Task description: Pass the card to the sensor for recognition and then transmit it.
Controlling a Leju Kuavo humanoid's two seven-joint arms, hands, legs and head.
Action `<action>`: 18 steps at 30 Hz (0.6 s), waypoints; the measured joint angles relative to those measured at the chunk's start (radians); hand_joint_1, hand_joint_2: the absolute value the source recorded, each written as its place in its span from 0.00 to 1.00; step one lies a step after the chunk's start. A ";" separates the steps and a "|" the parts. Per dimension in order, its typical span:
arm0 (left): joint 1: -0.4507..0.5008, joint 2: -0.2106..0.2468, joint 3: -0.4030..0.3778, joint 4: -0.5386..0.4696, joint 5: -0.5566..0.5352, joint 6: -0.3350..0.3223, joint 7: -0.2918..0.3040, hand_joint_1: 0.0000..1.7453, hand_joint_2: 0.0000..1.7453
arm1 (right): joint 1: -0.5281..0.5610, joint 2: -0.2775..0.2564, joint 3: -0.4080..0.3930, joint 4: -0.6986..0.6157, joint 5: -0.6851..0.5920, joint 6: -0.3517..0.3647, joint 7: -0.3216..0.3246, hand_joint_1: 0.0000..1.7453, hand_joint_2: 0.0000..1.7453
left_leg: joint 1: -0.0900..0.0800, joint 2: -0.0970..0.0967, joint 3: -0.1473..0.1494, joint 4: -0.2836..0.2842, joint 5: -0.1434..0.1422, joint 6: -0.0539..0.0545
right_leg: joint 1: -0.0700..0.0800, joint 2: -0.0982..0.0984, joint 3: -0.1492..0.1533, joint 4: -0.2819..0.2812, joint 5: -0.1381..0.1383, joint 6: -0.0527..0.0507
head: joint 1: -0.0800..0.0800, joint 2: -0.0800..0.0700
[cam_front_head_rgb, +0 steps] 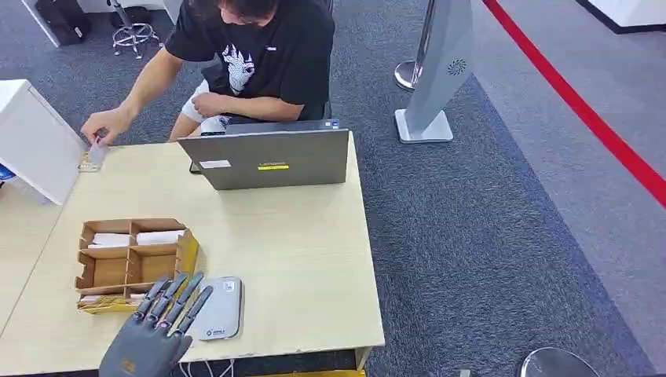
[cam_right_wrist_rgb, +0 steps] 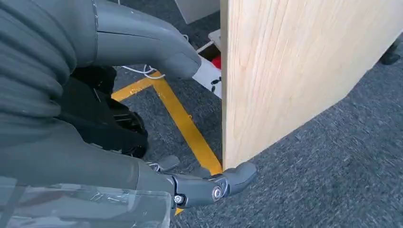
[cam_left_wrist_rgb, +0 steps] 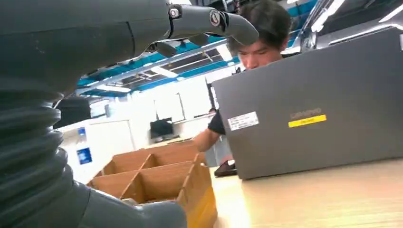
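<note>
Your left hand [cam_front_head_rgb: 161,318] hovers with fingers spread and empty over the grey sensor [cam_front_head_rgb: 216,308] beside the card box [cam_front_head_rgb: 133,263], while a person's hand [cam_front_head_rgb: 106,126] sets a card [cam_front_head_rgb: 96,154] down across the table, well out of your reach; your right hand [cam_right_wrist_rgb: 142,161] hangs empty below the table.

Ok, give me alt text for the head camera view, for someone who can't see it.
The left robot hand reaches with fingers spread over a grey sensor pad at the near edge of a wooden table, beside a cardboard organizer. Across the table, a seated person behind a grey laptop handles a small card.
</note>
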 joint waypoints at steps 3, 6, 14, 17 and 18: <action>0.028 0.000 0.042 -0.005 0.028 0.026 0.006 0.00 1.00 | 0.000 0.000 -0.002 0.000 0.007 0.001 0.002 0.00 1.00 | 0.000 0.000 0.000 0.000 0.000 0.000 | 0.000 0.000 0.000 0.000 0.000 0.000 | 0.000 0.000; 0.054 -0.018 0.134 -0.005 0.080 0.036 -0.049 0.00 1.00 | 0.000 0.000 -0.007 0.000 0.023 0.000 0.008 0.00 1.00 | 0.000 0.000 0.000 0.000 0.000 0.000 | 0.000 0.000 0.000 0.000 0.000 0.000 | 0.000 0.000; 0.063 -0.100 0.384 0.061 0.147 0.042 -0.169 0.00 1.00 | -0.001 0.000 -0.019 0.001 0.053 -0.002 0.023 0.00 1.00 | 0.000 0.000 0.000 0.000 0.000 0.000 | 0.000 0.000 0.000 0.000 0.000 0.000 | 0.000 0.000; 0.047 -0.127 0.457 0.128 0.152 0.042 -0.195 0.00 1.00 | -0.003 0.000 -0.019 0.001 0.063 -0.002 0.028 0.00 1.00 | 0.000 0.000 0.000 0.000 0.000 0.000 | 0.000 0.000 0.001 0.000 0.000 0.000 | 0.000 0.000; 0.038 -0.133 0.476 0.154 0.152 0.042 -0.204 0.00 1.00 | -0.003 0.000 -0.019 0.000 0.068 -0.004 0.030 0.00 1.00 | 0.000 -0.001 0.000 0.000 0.000 0.000 | 0.000 -0.001 0.001 0.000 0.000 0.000 | 0.000 0.000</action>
